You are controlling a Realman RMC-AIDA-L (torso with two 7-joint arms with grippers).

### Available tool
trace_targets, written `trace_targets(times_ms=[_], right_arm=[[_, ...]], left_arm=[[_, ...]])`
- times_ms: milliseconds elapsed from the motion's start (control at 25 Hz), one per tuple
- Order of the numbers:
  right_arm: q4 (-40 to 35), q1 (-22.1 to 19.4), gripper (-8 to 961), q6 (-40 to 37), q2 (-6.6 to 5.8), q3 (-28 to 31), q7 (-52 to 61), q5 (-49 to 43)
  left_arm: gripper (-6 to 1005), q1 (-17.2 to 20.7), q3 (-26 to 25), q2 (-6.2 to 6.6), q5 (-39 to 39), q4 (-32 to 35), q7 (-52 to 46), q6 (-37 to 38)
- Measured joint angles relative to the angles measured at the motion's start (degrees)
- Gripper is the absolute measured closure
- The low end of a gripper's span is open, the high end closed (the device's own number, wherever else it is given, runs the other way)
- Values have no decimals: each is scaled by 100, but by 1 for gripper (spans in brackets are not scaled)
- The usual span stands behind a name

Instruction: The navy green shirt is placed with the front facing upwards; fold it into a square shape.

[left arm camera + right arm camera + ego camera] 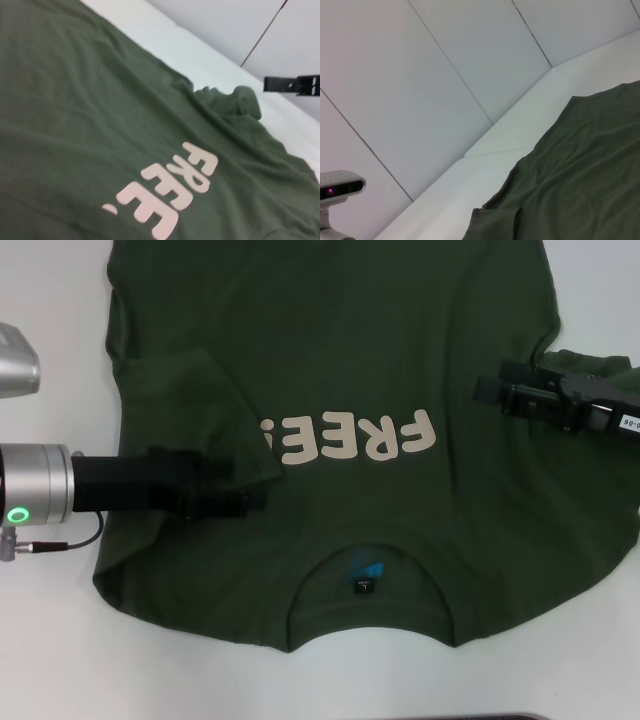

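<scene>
Both pincers sit over the shirt, one at each side. Starting with the largest thing: the white desk (60,660) carries the navy green shirt (360,350), spread front up, collar toward the robot and hem running away from it, so its long axis lies straight out from the body. Pale block letters (350,438) cross the chest, and a small neck label (362,578) shows inside the collar.

On the robot's left side a sleeve (195,405) already lies turned inward over the chest, its edge just touching the exclamation mark. The left pincer (245,495) lies low over that folded sleeve, reaching in level from the left edge of the desk, forearm horizontal and pointing toward the shirt's middle. Dark fingers blend into dark cloth, but they are parted, not pinching fabric.

The right pincer (490,390) comes in from the opposite side, near the right shoulder and sleeve, where the cloth looks bunched. Its arm is also close to level, angled slightly inward. Its fingers are parted too.

The shirt's body lies between the two pincers. The right sleeve seems the next piece to fold inward, and the right arm is the nearer.
</scene>
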Motion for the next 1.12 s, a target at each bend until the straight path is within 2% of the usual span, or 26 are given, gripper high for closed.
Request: trace_targets(times_ms=[320,560,840,1000,1120], right_arm=[[0,-1,41,0,8,3,27,0],[0,3,41,0,1,-23,47,0],[0,-8,41,0,-37,8,112,-7],[-51,-75,41,0,-58,105,189,-3],[-67,-182,41,-8,-102,301,311,-2]], left_arm=[[203,-49,22,-10,-88,-3,90,32],[203,1,-59,11,-784,-22,395,253],[203,25,-586,2,-1496,-223,456,292],[202,42,-918,2,-1594,-301,400,125],[202,52,-982,2,-1605,-335,396,114]])
